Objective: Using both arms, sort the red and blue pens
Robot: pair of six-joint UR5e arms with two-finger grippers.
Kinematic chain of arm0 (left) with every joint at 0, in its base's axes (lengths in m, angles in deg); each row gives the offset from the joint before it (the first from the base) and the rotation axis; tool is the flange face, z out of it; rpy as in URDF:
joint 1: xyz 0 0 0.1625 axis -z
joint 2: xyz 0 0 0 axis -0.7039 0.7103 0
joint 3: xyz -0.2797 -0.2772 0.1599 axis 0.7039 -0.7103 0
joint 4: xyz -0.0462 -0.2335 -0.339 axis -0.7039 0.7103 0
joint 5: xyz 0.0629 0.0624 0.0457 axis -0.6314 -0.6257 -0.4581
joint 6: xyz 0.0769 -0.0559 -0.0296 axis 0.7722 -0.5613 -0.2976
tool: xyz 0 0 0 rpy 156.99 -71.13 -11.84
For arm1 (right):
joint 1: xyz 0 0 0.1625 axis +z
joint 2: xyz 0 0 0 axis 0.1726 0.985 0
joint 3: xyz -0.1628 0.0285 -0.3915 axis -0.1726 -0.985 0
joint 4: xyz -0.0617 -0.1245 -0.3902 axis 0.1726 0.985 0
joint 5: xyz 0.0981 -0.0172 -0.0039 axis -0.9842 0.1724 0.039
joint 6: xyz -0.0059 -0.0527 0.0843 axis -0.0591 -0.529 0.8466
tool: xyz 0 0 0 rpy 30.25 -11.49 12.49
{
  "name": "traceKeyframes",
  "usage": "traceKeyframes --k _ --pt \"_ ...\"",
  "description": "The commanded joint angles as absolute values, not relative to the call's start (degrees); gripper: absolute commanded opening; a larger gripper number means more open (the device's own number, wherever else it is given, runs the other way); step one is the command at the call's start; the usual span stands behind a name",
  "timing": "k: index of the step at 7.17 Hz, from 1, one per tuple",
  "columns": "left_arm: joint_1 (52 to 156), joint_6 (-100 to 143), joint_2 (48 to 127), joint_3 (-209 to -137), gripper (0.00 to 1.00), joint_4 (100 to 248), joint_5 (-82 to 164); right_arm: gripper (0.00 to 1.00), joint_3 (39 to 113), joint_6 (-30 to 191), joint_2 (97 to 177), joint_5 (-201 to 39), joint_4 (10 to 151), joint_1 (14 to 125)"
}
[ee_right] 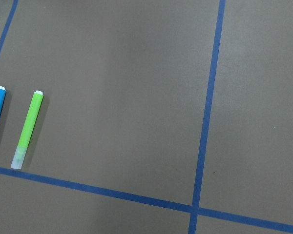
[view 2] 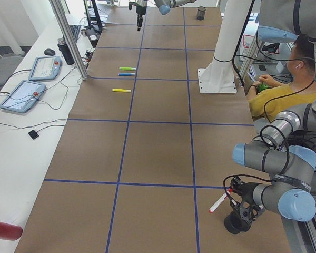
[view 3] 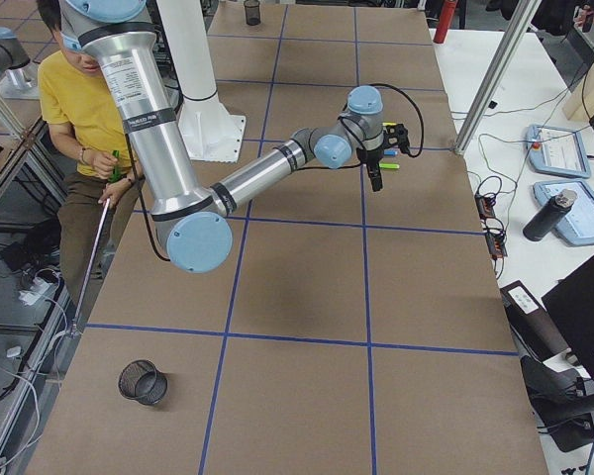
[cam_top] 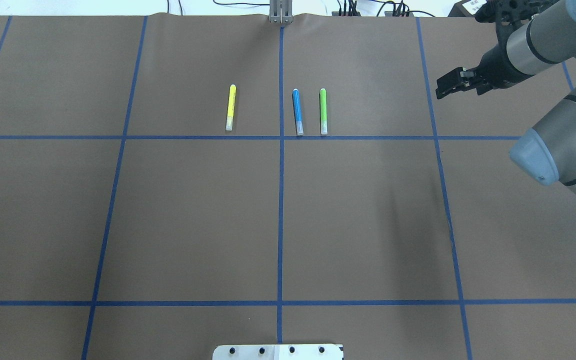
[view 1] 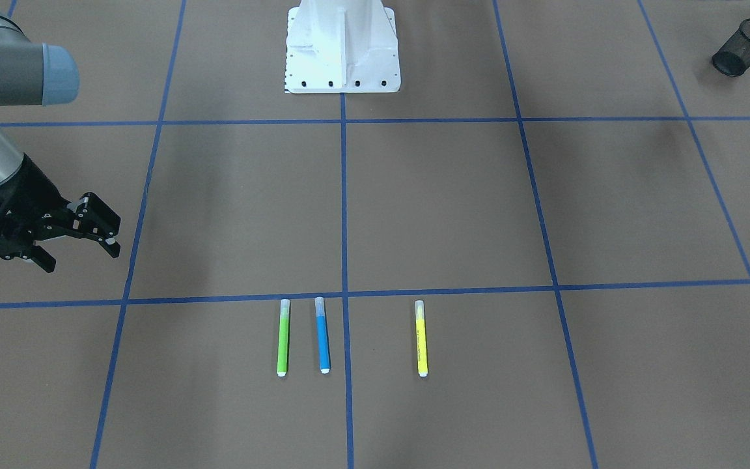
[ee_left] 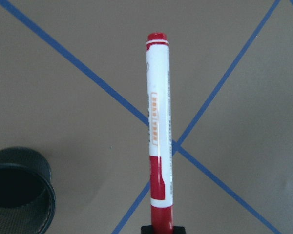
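The red pen, white-barrelled with a red cap, is held slantwise in my left gripper, which is shut on its capped end. It hangs above the table beside a black mesh cup. In the exterior left view the red pen sticks out from the near arm beside that cup. The blue pen lies on the table between a yellow marker and a green marker. My right gripper hovers open and empty to the right of the green marker, apart from all three.
A second black mesh cup stands near the table's right end. The white robot base sits at the middle of the robot's side. A person in a yellow shirt sits behind the base. Tablets and bottles lie on the side bench.
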State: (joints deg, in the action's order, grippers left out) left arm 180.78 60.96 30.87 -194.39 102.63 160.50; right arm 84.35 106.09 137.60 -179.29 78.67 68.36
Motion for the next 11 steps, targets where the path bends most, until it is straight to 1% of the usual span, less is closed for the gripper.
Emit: traceKeyframes --k 1,2,4,5,6,8,10,11 --pt "193.5 61.7 33.3 -197.8 0.0 90.4 150.0 1.0 84.6 106.1 137.7 -179.1 78.7 68.4" --pt "196.0 61.2 33.1 -196.1 0.0 87.9 149.2 1.0 84.3 106.1 137.6 -178.7 78.7 68.3" --pt "196.2 55.7 33.3 -193.4 0.0 82.4 149.2 1.0 84.4 106.1 137.6 -178.5 78.7 68.3" --pt "196.2 52.0 33.6 -192.7 0.0 82.1 149.2 1.0 84.5 106.1 137.6 -177.9 78.7 68.3" --pt "196.1 51.1 34.8 -189.4 0.0 82.1 149.2 1.0 84.5 106.1 137.5 -177.4 78.7 68.3" --pt "196.2 51.1 39.0 -180.0 0.0 82.4 146.7 1.0 84.8 106.1 137.5 -177.2 78.7 68.3" --pt "196.2 51.1 40.0 -176.3 0.0 83.4 146.5 1.0 84.7 106.1 137.3 -176.5 78.7 68.2" --pt "196.2 51.1 42.0 -173.0 0.0 84.4 146.5 1.0 84.7 106.0 137.3 -176.4 78.7 68.2"
